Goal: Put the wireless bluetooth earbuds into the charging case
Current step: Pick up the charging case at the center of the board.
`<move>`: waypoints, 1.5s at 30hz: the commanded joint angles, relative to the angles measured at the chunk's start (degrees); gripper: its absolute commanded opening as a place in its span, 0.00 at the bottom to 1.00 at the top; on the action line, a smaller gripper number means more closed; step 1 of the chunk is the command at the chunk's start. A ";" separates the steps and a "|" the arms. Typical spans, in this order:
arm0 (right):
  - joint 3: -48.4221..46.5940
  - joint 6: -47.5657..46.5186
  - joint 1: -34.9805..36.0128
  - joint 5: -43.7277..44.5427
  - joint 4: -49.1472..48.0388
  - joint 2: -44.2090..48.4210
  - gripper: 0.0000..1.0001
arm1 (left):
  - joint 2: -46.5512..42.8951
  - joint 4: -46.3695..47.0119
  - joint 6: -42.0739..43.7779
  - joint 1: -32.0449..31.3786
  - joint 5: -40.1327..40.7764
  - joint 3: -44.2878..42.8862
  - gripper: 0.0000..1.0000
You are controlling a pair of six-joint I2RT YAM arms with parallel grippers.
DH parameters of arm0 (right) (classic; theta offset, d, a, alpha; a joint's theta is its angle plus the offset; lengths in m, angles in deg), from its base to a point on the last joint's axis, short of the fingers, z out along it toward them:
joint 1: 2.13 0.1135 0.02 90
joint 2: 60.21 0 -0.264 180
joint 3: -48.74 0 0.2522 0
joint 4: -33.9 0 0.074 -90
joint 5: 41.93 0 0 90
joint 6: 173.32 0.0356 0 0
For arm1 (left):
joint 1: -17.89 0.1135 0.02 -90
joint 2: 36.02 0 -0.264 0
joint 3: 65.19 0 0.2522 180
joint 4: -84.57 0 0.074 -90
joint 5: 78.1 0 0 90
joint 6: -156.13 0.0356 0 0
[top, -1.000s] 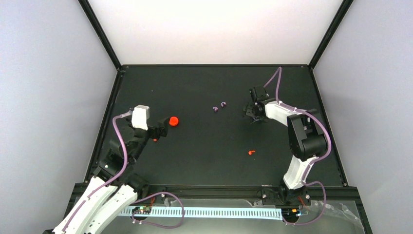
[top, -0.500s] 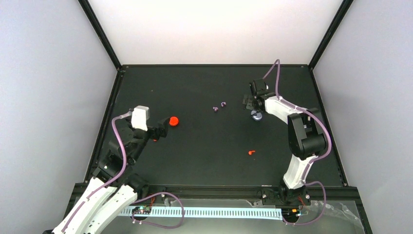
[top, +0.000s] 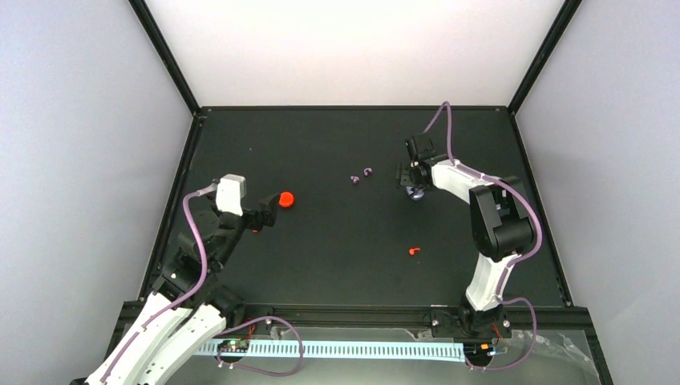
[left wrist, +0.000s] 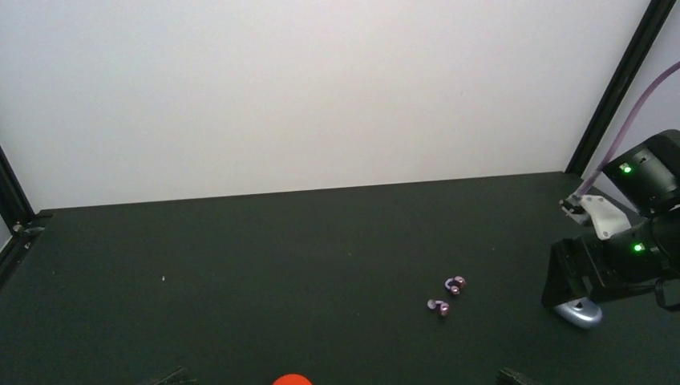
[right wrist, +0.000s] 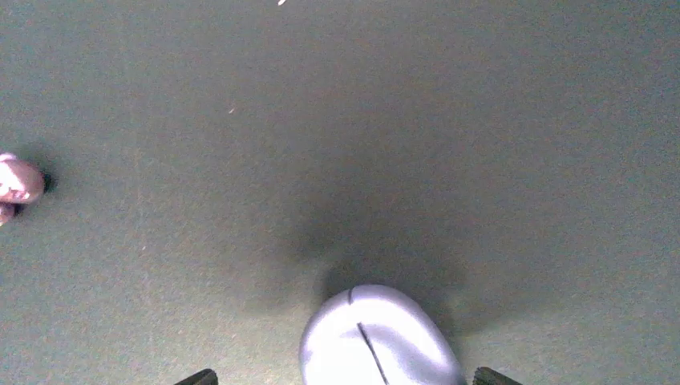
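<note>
Presently, left tool (top: 271,215): fingers spread, empty, near red cap (top: 285,199).
charging case (top: 415,193): on desk (top: 337,257); now exposed, where the right tool (top: 412,181) covered it a second ago. Seam reads shut, so opening is likely outstanding.
earbuds (left wrist: 455,284): loose, left of case, apart from it.
right tool: just beyond case, fingers apart, gripping nothing.
unclear: wells hidden; tips cropped.
</note>
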 commanded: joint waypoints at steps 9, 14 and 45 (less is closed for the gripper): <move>1.03 -0.93 1.84 2.73 4.32 0.10 0.73 | -2.08 0.67 0.78 -0.96 -0.33 -0.05 0.99; 0.88 -1.19 1.84 4.22 5.34 -0.73 0.71 | -2.11 0.60 0.74 -1.05 -0.48 -0.14 0.99; -3.06 -0.78 3.25 5.20 9.35 -5.10 0.43 | -2.32 0.77 1.09 -1.22 0.24 -0.05 0.99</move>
